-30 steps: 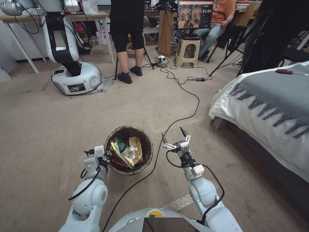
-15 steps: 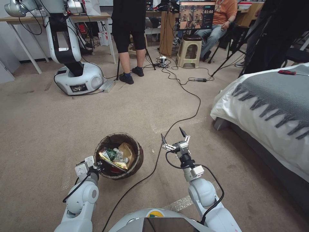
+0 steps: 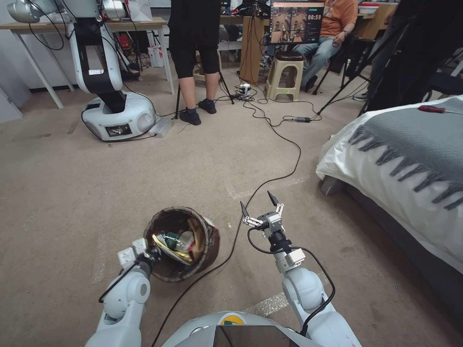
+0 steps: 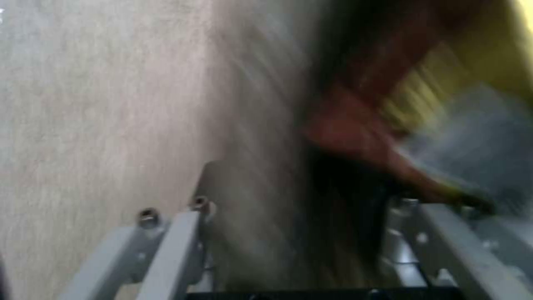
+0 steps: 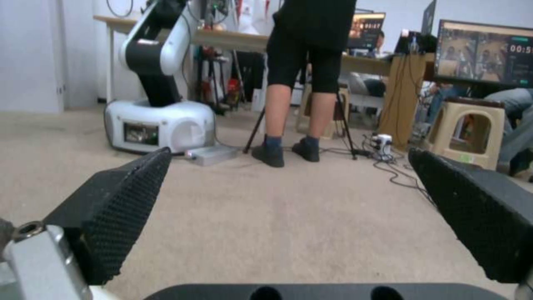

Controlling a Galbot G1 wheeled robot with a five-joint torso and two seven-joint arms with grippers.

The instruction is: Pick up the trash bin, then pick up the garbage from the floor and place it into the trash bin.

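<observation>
The left tool (image 3: 153, 251) is letting go of the near rim of the trash bin (image 3: 181, 243), one finger inside the dark liner and one outside; in the left wrist view the bin wall (image 4: 266, 175) is running between the two grey fingers (image 4: 172, 250). The bin is tipping, its mouth leaning toward the robot, low over the floor (image 3: 72, 193) just in front of the robot's base. Garbage (image 3: 178, 240) is lying inside it: a yellow wrapper, a tan paper bag, a green-labelled bottle. The right tool (image 3: 260, 205) is hanging spread wide and empty just beside the bin on the bed (image 3: 410, 159) side, above a black cable (image 3: 275, 178), its black pads (image 5: 116, 216) well apart.

Judging from this, the step in hand is the setting down of the bin, with collecting largely done, since no litter is lying on the floor within sight. The next move is calling for levelling the bin so nothing spills, with the rim grip fully released
</observation>
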